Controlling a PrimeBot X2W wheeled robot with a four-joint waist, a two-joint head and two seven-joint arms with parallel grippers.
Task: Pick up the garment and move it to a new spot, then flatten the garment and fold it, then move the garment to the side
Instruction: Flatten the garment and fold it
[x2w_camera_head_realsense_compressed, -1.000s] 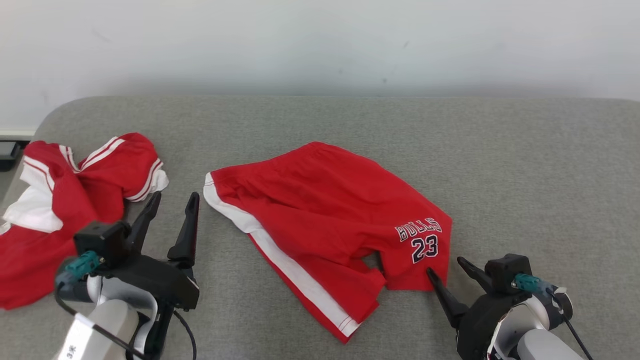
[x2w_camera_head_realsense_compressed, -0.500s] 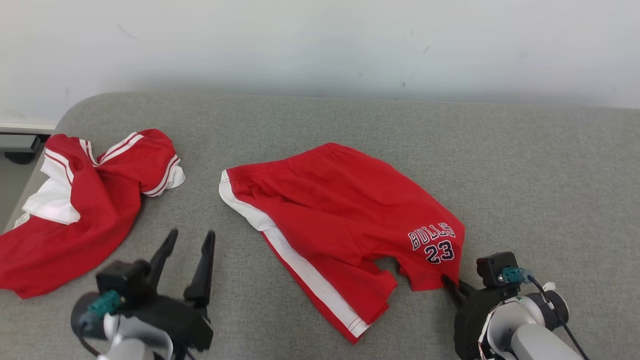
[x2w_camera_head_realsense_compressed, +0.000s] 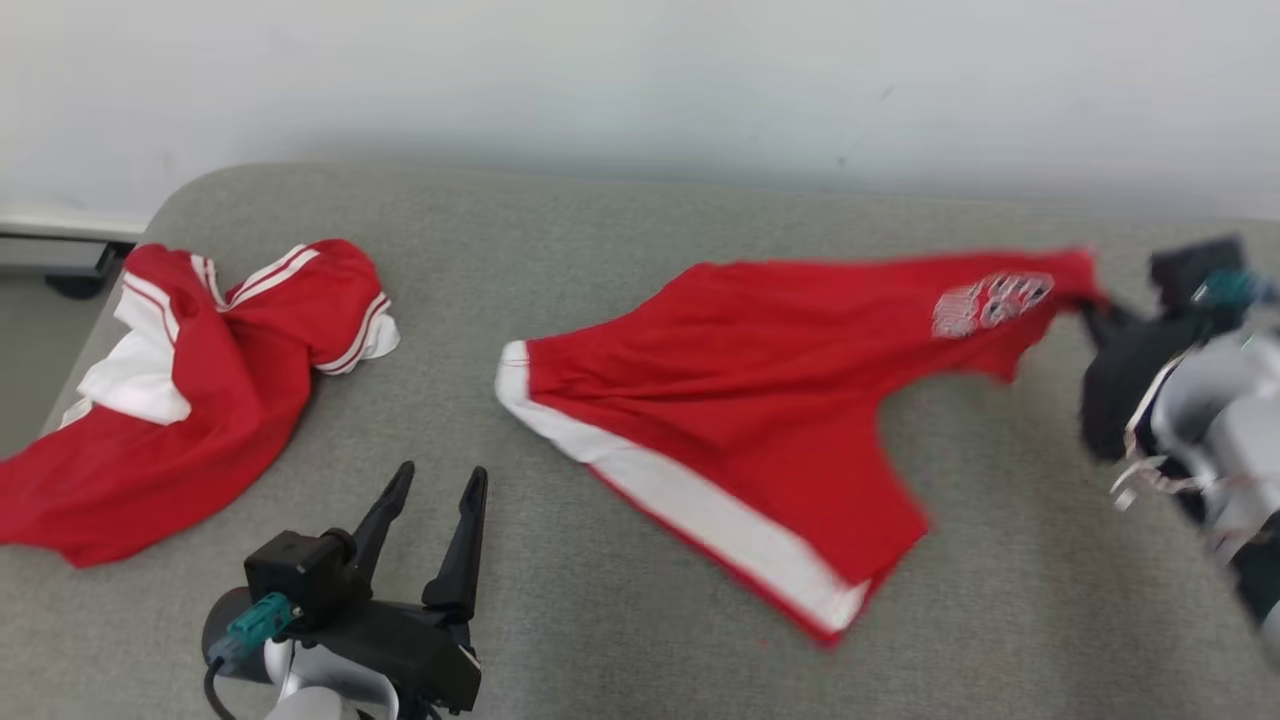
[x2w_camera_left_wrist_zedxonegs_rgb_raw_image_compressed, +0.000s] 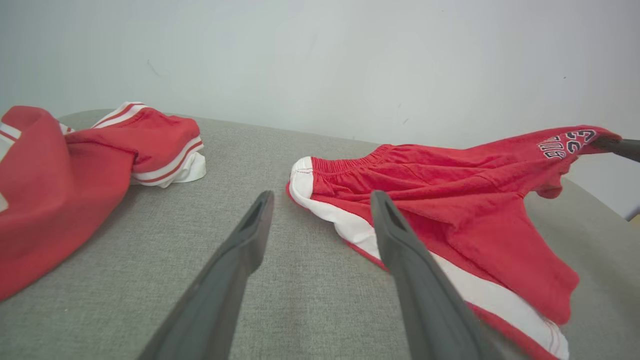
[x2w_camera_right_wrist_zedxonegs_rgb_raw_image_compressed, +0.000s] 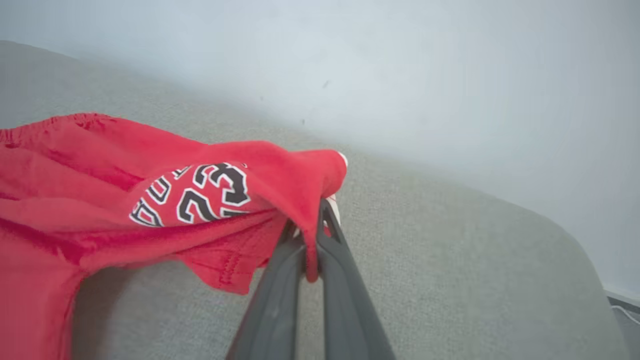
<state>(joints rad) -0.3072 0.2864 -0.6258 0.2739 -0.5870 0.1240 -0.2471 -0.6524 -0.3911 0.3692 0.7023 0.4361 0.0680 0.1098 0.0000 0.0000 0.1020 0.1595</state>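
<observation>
Corner of red shorts (x2w_camera_head_realsense_compressed: 760, 400) pinched in right tool (x2w_camera_head_realsense_compressed: 1088, 306); left tool (x2w_camera_head_realsense_compressed: 441, 474) spread.

Red shorts (x2w_camera_head_realsense_compressed: 760, 400) with a white side stripe (x2w_camera_head_realsense_compressed: 690, 500) and a 23 print (x2w_camera_right_wrist_zedxonegs_rgb_raw_image_compressed: 215, 192); mostly lying spread on the grey padded surface (x2w_camera_head_realsense_compressed: 640, 230), elastic waistband (x2w_camera_left_wrist_zedxonegs_rgb_raw_image_compressed: 345, 162) at the left end; the printed leg's hem corner is lifted off to the right, pinched in the shut jaws of the right gripper (x2w_camera_right_wrist_zedxonegs_rgb_raw_image_compressed: 311, 227); cloth looks stretched

Worktop (x2w_camera_head_realsense_compressed: 640, 250): grey woven fabric, rounded corners.
Wall (x2w_camera_head_realsense_compressed: 640, 80): pale, plain, faintly scuffed, directly behind the worktop.
Skirting (x2w_camera_head_realsense_compressed: 60, 222): white strip beyond the worktop's far-left corner.
</observation>
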